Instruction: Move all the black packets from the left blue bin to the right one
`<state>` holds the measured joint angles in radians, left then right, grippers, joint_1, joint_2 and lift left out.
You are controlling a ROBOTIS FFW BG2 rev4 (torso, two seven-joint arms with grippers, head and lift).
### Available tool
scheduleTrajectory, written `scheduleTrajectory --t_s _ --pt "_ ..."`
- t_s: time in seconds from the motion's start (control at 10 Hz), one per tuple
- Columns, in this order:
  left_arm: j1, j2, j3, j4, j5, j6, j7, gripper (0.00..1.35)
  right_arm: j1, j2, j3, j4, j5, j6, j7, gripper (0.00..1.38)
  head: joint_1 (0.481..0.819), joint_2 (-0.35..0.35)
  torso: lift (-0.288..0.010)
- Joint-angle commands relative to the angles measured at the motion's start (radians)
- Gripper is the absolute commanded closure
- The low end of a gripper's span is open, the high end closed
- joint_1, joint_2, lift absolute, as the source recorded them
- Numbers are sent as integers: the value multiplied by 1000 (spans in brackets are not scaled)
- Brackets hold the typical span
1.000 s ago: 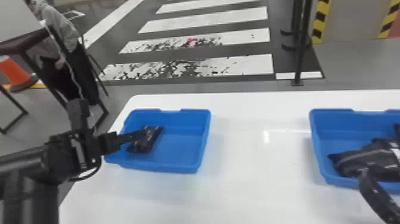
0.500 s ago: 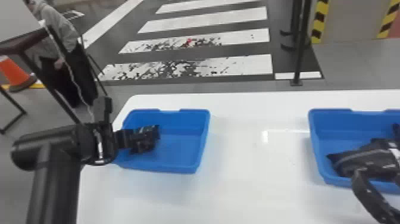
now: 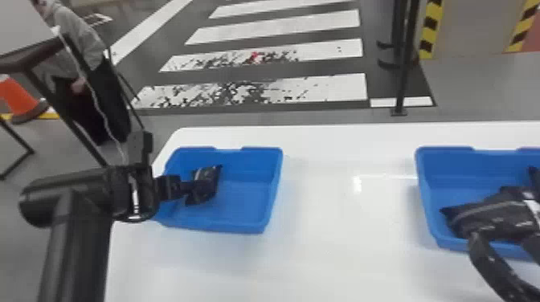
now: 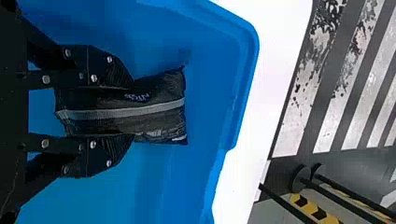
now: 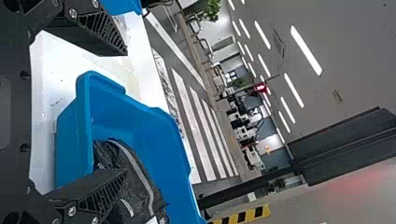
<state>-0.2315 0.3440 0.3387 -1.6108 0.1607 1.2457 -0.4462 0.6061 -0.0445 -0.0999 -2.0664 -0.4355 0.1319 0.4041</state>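
Black packet point(image 4: 161, 107) in left gripper point(image 3: 189, 187)

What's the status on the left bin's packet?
Left pincer closed on packet, inside left bin. Right pincer open at right bin. Left bin's wall to clear.

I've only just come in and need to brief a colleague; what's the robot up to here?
The robot is moving black packets between two bins. Its left end effector has its fingers closed on a black packet that is in the left blue bin. The right end effector is open at the right blue bin, where at least one packet already lies.
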Motion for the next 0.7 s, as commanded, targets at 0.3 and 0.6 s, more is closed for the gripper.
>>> scheduleTrajectory --t_s 0.3,0.6 --pt "163 -19 32 -354 75 -11 -29 1208 0 0 0 -14 -9 8 9 147 695 262 -185" --pt "312 -60 30 -621 216 -70 -51 1208 -12 -5 46 -65 -39 40 30 147 695 207 -185"
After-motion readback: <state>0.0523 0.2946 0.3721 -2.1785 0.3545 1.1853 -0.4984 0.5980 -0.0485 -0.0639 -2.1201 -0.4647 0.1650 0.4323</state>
